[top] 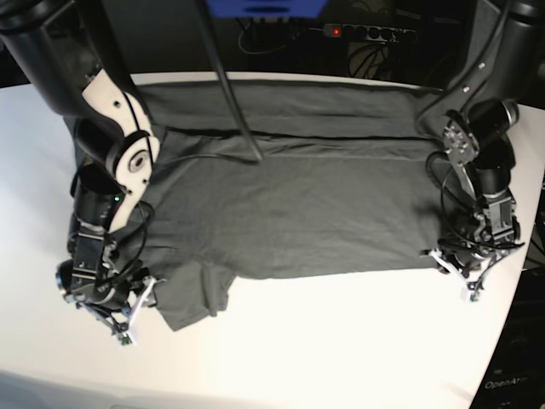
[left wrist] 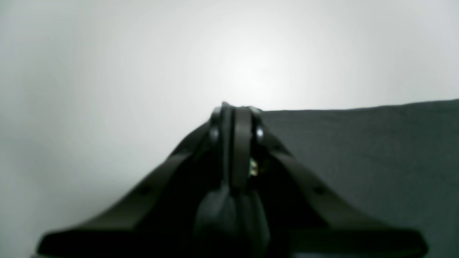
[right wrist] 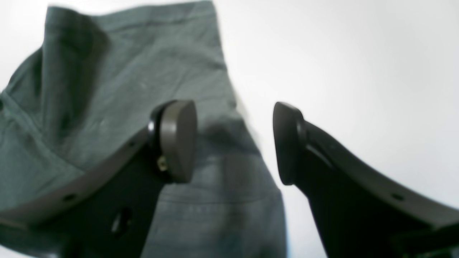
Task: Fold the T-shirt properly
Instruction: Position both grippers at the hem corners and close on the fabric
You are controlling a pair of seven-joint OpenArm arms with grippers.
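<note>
The dark grey T-shirt (top: 298,204) lies spread flat across the white table (top: 298,358), its far strip folded over and one sleeve (top: 197,298) sticking out at the near left. My left gripper (top: 456,274) sits at the shirt's near right corner. In the left wrist view the left gripper (left wrist: 235,114) is shut, with a dark bunch of fabric (left wrist: 231,215) between its fingers and the T-shirt (left wrist: 358,161) stretching off to the right. My right gripper (top: 136,315) hovers by the sleeve. It is open (right wrist: 233,143), one finger (right wrist: 177,139) over the T-shirt (right wrist: 125,71), the other over bare table.
A thin dark rod (top: 234,85) slants down over the shirt's far left part. A power strip (top: 358,32) and cables lie behind the table's far edge. The table's right edge (top: 524,281) runs close to my left gripper.
</note>
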